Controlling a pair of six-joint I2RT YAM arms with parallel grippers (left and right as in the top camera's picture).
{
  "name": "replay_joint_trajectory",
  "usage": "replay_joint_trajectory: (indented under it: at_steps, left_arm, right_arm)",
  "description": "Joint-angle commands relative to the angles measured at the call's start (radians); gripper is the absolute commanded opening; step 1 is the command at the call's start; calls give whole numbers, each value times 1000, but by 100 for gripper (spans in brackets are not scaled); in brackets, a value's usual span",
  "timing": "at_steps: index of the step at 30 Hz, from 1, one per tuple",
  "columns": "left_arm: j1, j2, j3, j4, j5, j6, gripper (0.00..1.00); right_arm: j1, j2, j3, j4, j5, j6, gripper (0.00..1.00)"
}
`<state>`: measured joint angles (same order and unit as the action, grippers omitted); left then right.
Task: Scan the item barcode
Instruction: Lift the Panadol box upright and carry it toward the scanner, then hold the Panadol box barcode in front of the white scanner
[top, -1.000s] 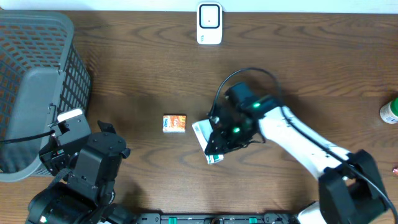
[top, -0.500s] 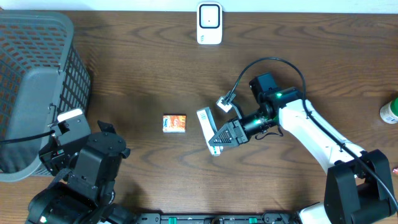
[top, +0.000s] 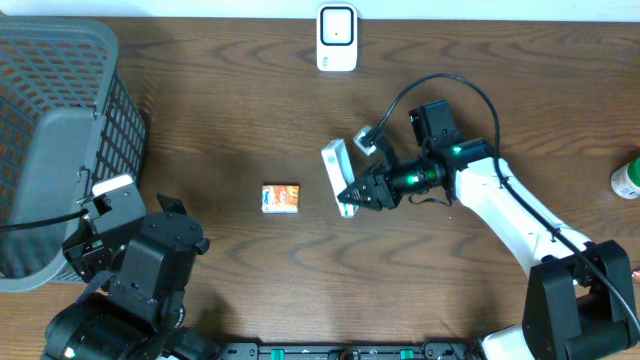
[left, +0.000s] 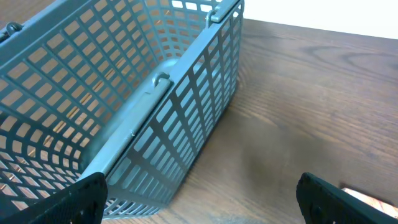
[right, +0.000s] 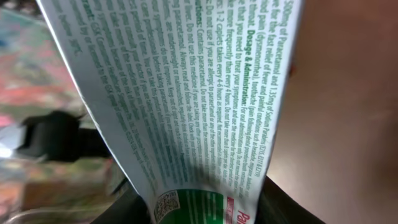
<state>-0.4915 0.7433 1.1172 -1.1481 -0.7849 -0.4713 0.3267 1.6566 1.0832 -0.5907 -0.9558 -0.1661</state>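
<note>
Box (top: 333, 166) clamped in my right gripper (top: 347, 197); left gripper (left: 202, 208) open, idle. I should turn its barcode squarely toward the scanner (top: 337, 38).

Card box (right: 186, 106), wooden table (top: 200, 120)

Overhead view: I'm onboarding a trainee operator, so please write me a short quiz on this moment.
1. True or false: the right arm's fingers grip the white box.
2. What lies on the table just left of that box? A) a small orange packet B) a green bottle C) a basket
3. Fill in: the left arm's fingers stand wide ___.

Key: 1 true; 2 A; 3 open.
</note>
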Motion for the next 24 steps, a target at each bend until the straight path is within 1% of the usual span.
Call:
replay_joint_trajectory:
  at_steps: [1,3,5,7,9,16,21,24]
  left_arm:
    - [5,0,6,-3,-12,6,97]
    - [5,0,6,-3,-12,6,97]
    - [5,0,6,-3,-12,6,97]
    - [5,0,6,-3,-12,6,97]
    - [5,0,6,-3,-12,6,97]
    - [5,0,6,-3,-12,6,97]
    - [5,0,6,-3,-12,6,97]
    - [5,0,6,-3,-12,6,97]
  right_arm:
    - [-6,-9,2,72,85,43,40]
    - [-5,-9,2,116,177,64,40]
    - [-4,-7,2,141,360,106,39]
    - [-5,-7,2,145,528,130,35]
    - [-5,-7,2,159,635,136,35]
    - [-5,-7,2,326,806,156,38]
    - [-2,15,2,459,966,144,38]
    - [-1,52,2,534,1046,101,35]
